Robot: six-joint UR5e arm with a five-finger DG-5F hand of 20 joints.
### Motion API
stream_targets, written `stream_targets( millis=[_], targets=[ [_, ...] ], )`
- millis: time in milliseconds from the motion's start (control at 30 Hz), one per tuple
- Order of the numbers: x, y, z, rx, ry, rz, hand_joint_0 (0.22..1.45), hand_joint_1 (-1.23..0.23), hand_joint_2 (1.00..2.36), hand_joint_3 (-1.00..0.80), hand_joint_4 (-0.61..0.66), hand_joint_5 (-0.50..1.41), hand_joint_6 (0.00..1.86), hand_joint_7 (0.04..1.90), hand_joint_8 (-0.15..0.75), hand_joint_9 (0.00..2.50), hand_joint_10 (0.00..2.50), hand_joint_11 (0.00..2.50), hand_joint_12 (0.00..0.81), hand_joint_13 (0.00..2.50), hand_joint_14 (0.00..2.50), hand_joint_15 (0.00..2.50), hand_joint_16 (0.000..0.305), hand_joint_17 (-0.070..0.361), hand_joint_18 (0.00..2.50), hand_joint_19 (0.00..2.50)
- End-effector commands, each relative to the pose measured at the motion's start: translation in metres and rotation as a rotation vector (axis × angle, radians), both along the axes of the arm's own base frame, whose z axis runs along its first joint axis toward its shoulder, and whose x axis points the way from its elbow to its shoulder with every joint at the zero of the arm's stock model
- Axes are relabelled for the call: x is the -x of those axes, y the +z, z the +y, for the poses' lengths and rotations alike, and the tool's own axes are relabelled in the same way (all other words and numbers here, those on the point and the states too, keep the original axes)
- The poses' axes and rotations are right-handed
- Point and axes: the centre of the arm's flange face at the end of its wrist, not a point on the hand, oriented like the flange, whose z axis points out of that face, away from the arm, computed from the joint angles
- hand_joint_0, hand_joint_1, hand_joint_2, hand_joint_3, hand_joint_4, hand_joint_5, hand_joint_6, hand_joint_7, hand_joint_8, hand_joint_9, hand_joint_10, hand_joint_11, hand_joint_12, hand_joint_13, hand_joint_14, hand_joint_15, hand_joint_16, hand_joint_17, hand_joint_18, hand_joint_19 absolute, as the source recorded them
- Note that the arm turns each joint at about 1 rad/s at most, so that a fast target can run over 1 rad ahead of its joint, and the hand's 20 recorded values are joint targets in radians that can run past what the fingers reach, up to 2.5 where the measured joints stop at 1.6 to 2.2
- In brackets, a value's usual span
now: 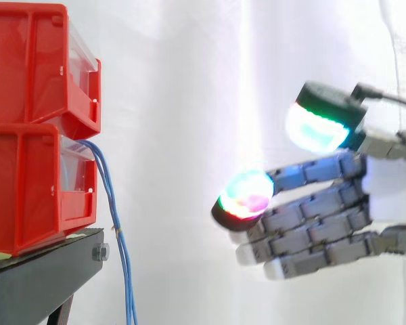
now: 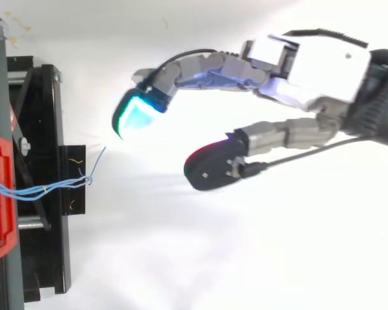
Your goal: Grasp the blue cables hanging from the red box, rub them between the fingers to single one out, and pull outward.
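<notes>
Thin blue cables [image 1: 115, 223] come out of the front of the lower red box [image 1: 34, 189] and hang down past the edge of the black stand [image 1: 47, 277]. From above, the blue cables [image 2: 52, 187] run out from the red box [image 2: 1, 194] and end in a loose tip. My hand [image 1: 325, 217] hovers well to the right of the cables, apart from them. Its fingers [image 1: 304, 230] reach straight toward the boxes and the thumb [image 2: 213, 165] is spread away. Nothing is between them.
A second red box [image 1: 34, 68] is stacked on the lower one. A white curtain [image 1: 189, 101] hangs behind. A wide gap lies between my hand and the cables.
</notes>
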Motion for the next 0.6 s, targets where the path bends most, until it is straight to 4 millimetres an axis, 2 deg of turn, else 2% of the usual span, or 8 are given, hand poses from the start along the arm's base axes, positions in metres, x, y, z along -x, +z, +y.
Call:
stream_targets(
  millis=[0, 233, 267, 300, 500, 567],
  targets=[
    [-0.014, -0.022, -0.001, -0.016, -0.030, -0.026, 0.55, -0.60, 1.00, -0.47, 0.32, -0.19, 0.50, 0.74, 0.281, 0.36, 0.00, 0.00, 0.385, 0.23, 0.00, 0.06, 0.056, 0.126, 0.24, 0.16],
    [-0.053, -0.065, -0.001, -0.072, -0.036, 0.017, 0.55, -0.59, 1.00, -0.47, 0.32, -0.19, 0.50, 0.74, 0.280, 0.36, 0.00, 0.00, 0.386, 0.23, 0.00, 0.06, 0.056, 0.126, 0.24, 0.16],
    [-0.073, -0.081, -0.004, -0.091, -0.035, 0.036, 0.55, -0.59, 1.00, -0.47, 0.32, -0.19, 0.50, 0.74, 0.282, 0.36, 0.00, 0.00, 0.385, 0.23, 0.00, 0.06, 0.056, 0.126, 0.24, 0.16],
    [-0.082, -0.088, -0.005, -0.099, -0.031, 0.043, 0.55, -0.59, 1.00, -0.47, 0.32, -0.19, 0.50, 0.75, 0.282, 0.36, 0.00, 0.00, 0.385, 0.23, 0.00, 0.06, 0.056, 0.126, 0.24, 0.16],
    [-0.108, -0.108, -0.008, -0.120, -0.003, 0.053, 0.54, -0.59, 1.00, -0.47, 0.32, -0.19, 0.50, 0.74, 0.282, 0.36, 0.00, 0.00, 0.385, 0.23, 0.00, 0.06, 0.056, 0.126, 0.24, 0.16],
    [-0.111, -0.107, -0.007, -0.114, 0.004, 0.042, 0.54, -0.59, 1.00, -0.47, 0.32, -0.19, 0.50, 0.74, 0.282, 0.36, 0.00, 0.00, 0.385, 0.23, 0.00, 0.06, 0.056, 0.126, 0.24, 0.16]
  ],
)
